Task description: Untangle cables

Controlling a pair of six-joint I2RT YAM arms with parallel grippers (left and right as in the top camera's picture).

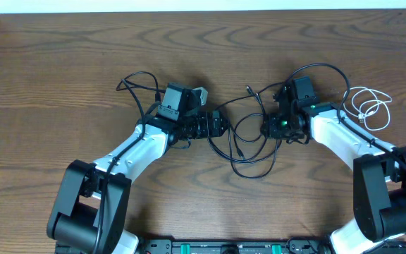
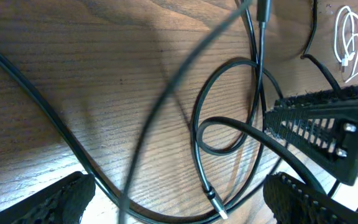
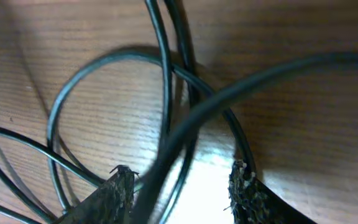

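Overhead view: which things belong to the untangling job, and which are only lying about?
Job: black cables, tangled between the arms; left gripper; right gripper.
Lying about: table; white cable, apart beside the right arm; arm cords, looping off the wrists.

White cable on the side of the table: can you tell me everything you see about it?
The white cable is thin and smooth, like plastic cord, and a small plug end shows. It lies flat on the wooden table in a few loose loops, off on the robot's right side. No gripper holds it. It sits away from the tangled black cables in the middle, though whether one nearby black cord touches it can't be told.
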